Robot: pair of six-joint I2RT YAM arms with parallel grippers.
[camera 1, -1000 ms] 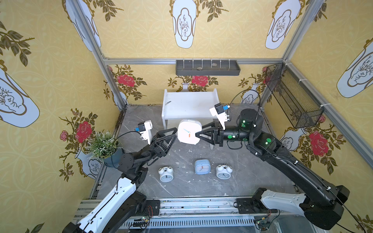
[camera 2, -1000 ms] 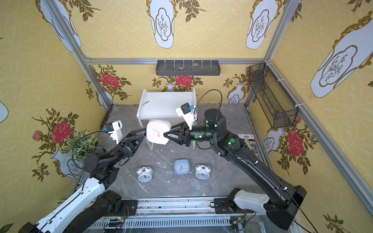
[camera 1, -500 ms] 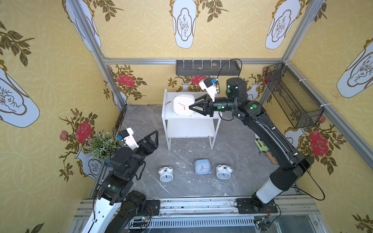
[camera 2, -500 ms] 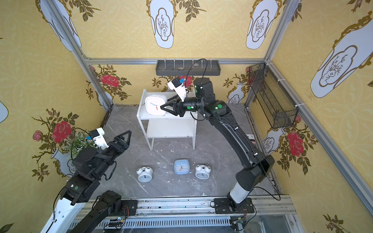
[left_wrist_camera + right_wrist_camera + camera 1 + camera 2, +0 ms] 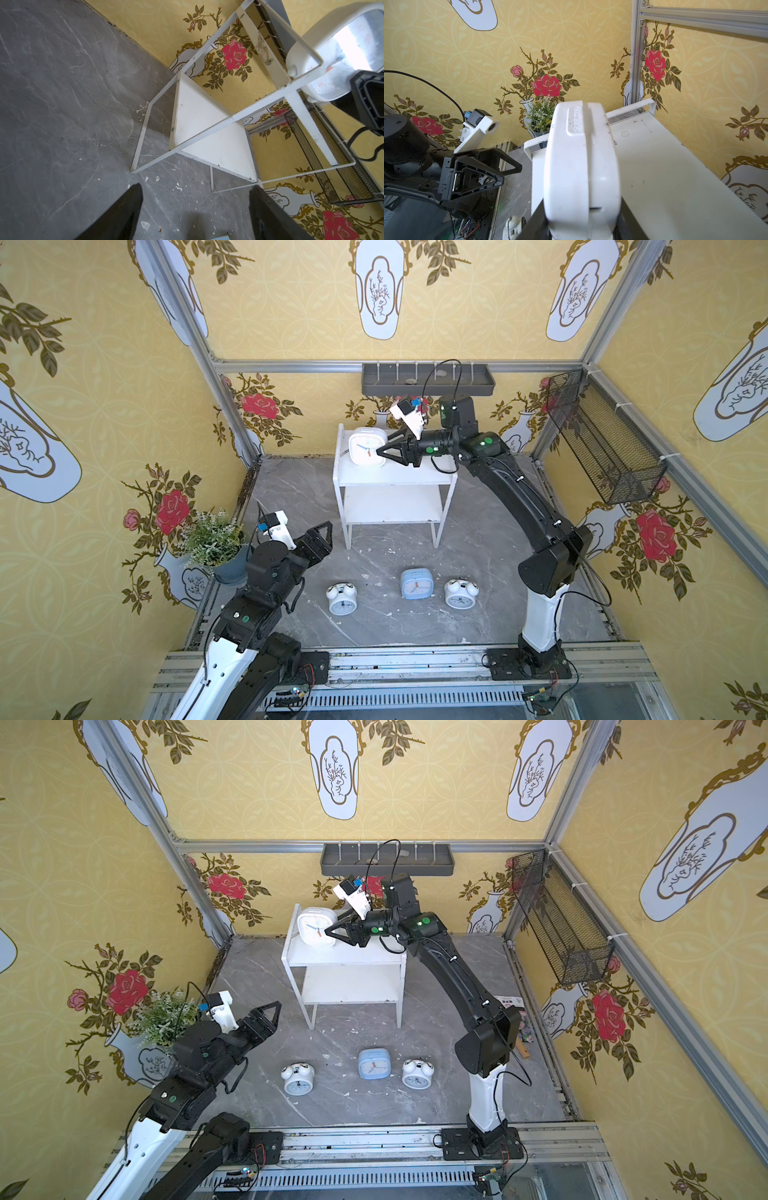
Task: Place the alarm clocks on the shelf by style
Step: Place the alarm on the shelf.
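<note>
I am on the first placement. My right jaws are clamped partway closed on the white clock (image 5: 368, 446), one on its face and one on its back. They hold it upright at the left end of the shelf's (image 5: 399, 477) top board, close to the raised side panel. I cannot tell whether its base already rests on the board or hangs just above it.

My left jaws are wide open and hold nothing. They hover over the desk (image 5: 299, 489) near the shelf's left front leg, well clear of the clocks.

The other three clocks sit in a row on the desk in front of the shelf. The blue clock (image 5: 417, 583) is in the middle, with one bell clock (image 5: 342, 600) to its left and the other bell clock (image 5: 460, 594) just beside it on the right. The lower board is bare.

Next I judge that I should settle the white clock flat and then part the right jaws slowly so it does not tip. I should back out sideways, away from the side panel. The blue clock belongs next to it, so room must stay on that board, and the bell pair goes below.
</note>
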